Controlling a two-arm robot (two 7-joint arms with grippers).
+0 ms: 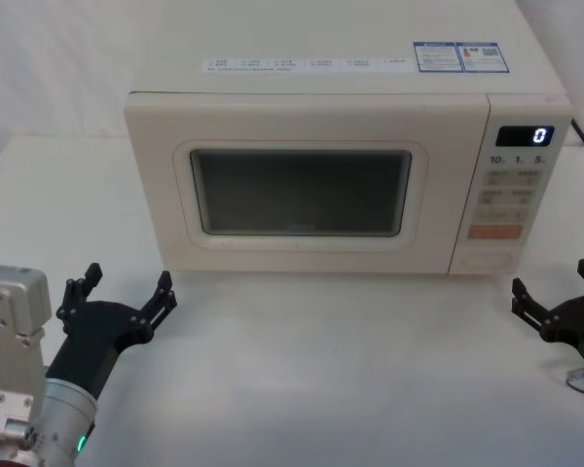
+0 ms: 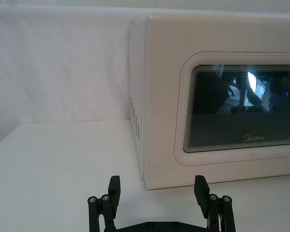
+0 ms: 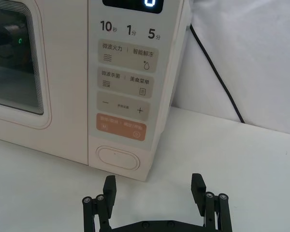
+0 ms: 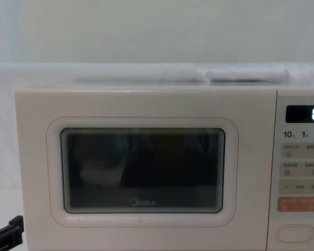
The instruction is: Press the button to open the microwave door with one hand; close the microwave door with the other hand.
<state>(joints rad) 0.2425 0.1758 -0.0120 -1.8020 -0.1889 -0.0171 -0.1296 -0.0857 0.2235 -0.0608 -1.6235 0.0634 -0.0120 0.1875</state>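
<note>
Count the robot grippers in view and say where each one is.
2. The left gripper sits open on the table before the microwave door's left corner; the right gripper sits open just before the button.

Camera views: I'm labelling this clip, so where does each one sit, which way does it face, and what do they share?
Head: high, looking down at the microwave; left gripper and right gripper both open on the table.
Chest: low, facing the microwave door straight on; left gripper tip at its lower left.
Left wrist: behind the open left gripper, facing the door's left corner.
Right wrist: behind the open right gripper, facing the button.
Shared: head, chest and right wrist show the button.
</note>
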